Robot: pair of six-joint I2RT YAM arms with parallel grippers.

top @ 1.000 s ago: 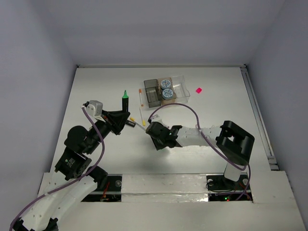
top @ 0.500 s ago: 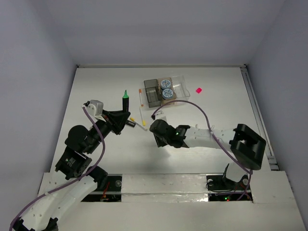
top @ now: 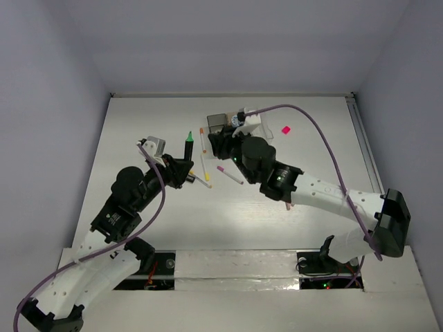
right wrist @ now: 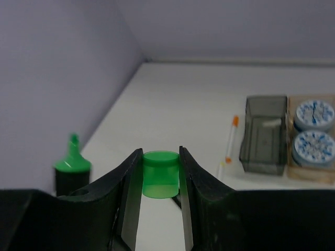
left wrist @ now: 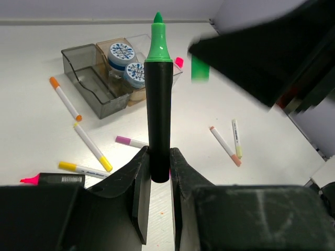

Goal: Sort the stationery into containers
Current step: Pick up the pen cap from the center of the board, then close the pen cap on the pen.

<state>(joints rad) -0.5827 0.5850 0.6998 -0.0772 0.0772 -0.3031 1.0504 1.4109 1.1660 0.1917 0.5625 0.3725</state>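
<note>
Pincers first: the left gripper (left wrist: pixel 159 162) is clamped on the lower barrel of a black marker (left wrist: pixel 158 104), holding it upright with its bare green tip uppermost. The right gripper (right wrist: pixel 160 159) pinches a small green cap (right wrist: pixel 159 180) between its pads. From the right wrist, the marker sits at about 8 o'clock of the cap, apart from it.

I judge I'm mid-recapping, with the sorting of this marker to follow. Next I need to bring the cap over the tip, line the two axes up and press down squarely. I can't tell which end of the cap is the open one.

The cap is a short, translucent, glossy cylinder and likely slippery. The marker's barrel is smooth, round and black, and its green collar tapers to a point.

On the overhead view the bins lie at 12 o'clock of the table's middle. The grey bin (right wrist: pixel 264 138) is thin-walled smoky plastic. The amber bin (right wrist: pixel 314 177) holds two round tape rolls (right wrist: pixel 314 112) with patterned blue-white faces. Thin white pens (left wrist: pixel 91 146) lie loose at 7 o'clock of the grey bin in the left wrist view.
</note>
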